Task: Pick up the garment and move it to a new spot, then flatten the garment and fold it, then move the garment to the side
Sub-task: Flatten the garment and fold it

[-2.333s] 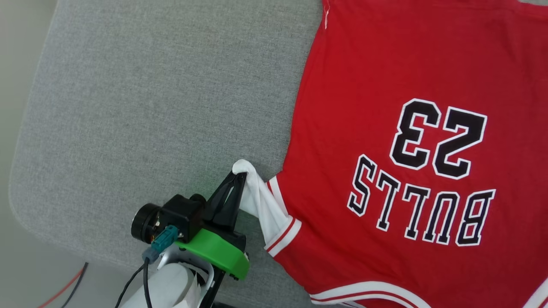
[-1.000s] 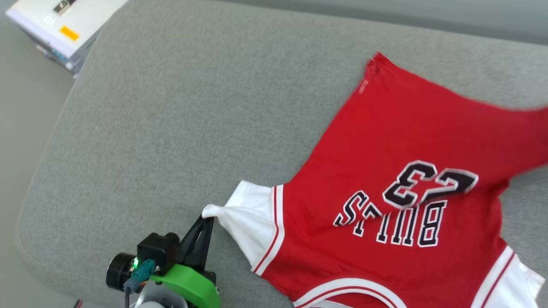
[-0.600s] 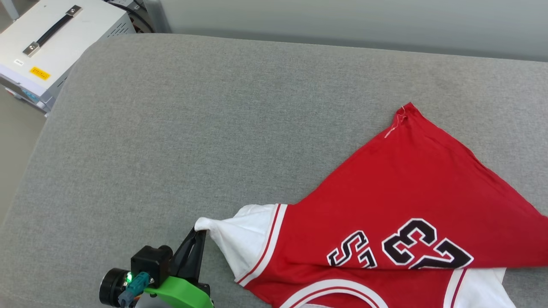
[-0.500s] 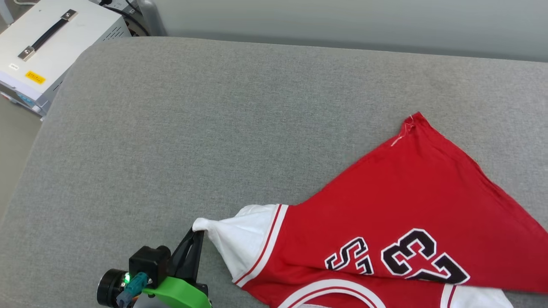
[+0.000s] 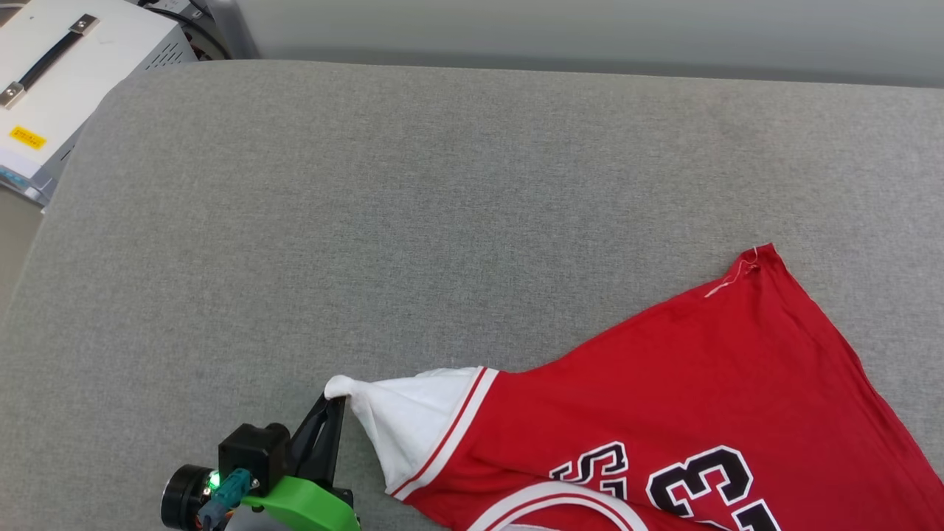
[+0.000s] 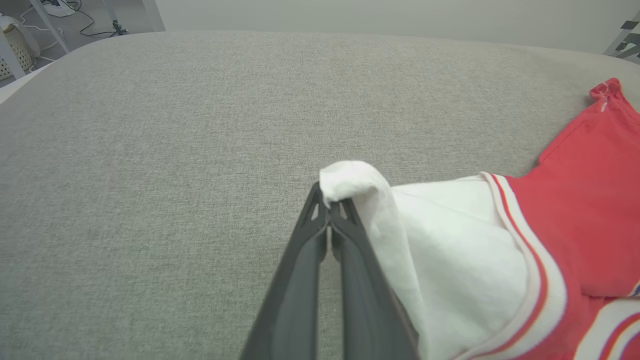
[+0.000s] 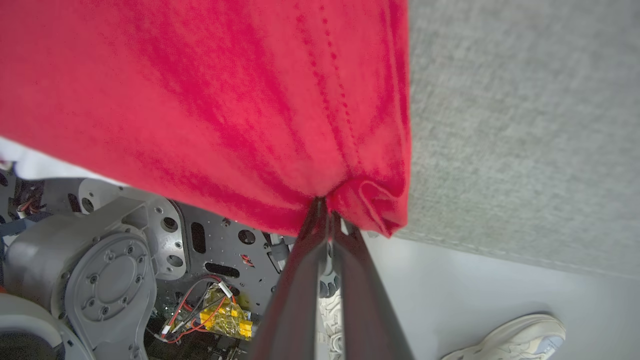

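Observation:
The garment (image 5: 664,398), a red jersey with white sleeves, stripe trim and black "23" lettering, lies at the lower right of the grey cushion, its far half folded toward me over the lettering. My left gripper (image 5: 333,402) is shut on the tip of the white sleeve (image 6: 350,177), low over the cushion at the near left. In the right wrist view my right gripper (image 7: 327,207) is shut on a bunched red corner of the garment (image 7: 250,100), held past the cushion's near edge.
The grey cushion (image 5: 369,206) stretches wide to the left and far side. A white equipment box (image 5: 51,88) with a black handle stands off its far left corner. A person's white shoe (image 7: 505,337) rests on the floor beside my base (image 7: 110,280).
The red body has been drawn from lying flat into a fold toward me, its far corner coming nearer. The head camera tilted up. My left gripper kept the sleeve tip.

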`<state>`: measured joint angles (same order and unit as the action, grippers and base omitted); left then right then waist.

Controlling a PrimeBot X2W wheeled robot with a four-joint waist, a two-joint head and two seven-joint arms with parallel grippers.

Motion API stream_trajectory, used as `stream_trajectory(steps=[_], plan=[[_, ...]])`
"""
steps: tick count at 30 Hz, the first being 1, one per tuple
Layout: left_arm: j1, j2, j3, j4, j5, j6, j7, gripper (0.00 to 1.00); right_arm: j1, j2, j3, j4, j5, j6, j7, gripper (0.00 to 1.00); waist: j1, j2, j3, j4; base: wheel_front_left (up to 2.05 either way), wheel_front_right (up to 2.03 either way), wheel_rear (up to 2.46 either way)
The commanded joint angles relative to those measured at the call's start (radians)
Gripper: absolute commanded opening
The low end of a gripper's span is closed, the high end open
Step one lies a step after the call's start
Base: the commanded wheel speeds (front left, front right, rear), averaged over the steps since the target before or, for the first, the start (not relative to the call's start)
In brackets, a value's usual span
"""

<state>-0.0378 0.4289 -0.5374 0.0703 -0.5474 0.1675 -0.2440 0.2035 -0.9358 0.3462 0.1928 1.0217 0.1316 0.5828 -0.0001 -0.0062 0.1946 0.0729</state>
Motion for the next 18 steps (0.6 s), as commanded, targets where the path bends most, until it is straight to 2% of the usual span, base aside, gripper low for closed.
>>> stream_trajectory(steps=[1, 6, 12, 18], plan=[[0.008, 0.007, 0.003, -0.004, -0.010, 0.008, 0.004, 0.00, -0.021, 0.010, -0.033, -0.006, -0.011, -0.001, -0.031, 1.00, 0.0001, 0.0062, -0.004, -0.006, 0.00, 0.00, 0.00], [0.011, 0.011, -0.002, -0.020, -0.006, 0.018, 0.013, 0.00, -0.076, 0.027, -0.197, -0.089, -0.043, -0.001, -0.104, 1.00, 0.0001, 0.0062, -0.013, -0.009, 0.00, 0.00, 0.00], [0.002, 0.015, -0.009, -0.043, 0.002, 0.025, 0.023, 0.00, -0.163, 0.043, -0.353, -0.219, -0.120, -0.001, -0.139, 1.00, 0.0001, 0.0062, -0.005, 0.004, 0.00, 0.00, 0.00], [-0.018, 0.012, -0.018, -0.055, 0.011, 0.028, 0.029, 0.00, -0.311, 0.077, -0.385, -0.322, -0.200, -0.001, -0.099, 1.00, 0.0001, 0.0062, 0.013, 0.021, 0.00, 0.00, 0.00]])
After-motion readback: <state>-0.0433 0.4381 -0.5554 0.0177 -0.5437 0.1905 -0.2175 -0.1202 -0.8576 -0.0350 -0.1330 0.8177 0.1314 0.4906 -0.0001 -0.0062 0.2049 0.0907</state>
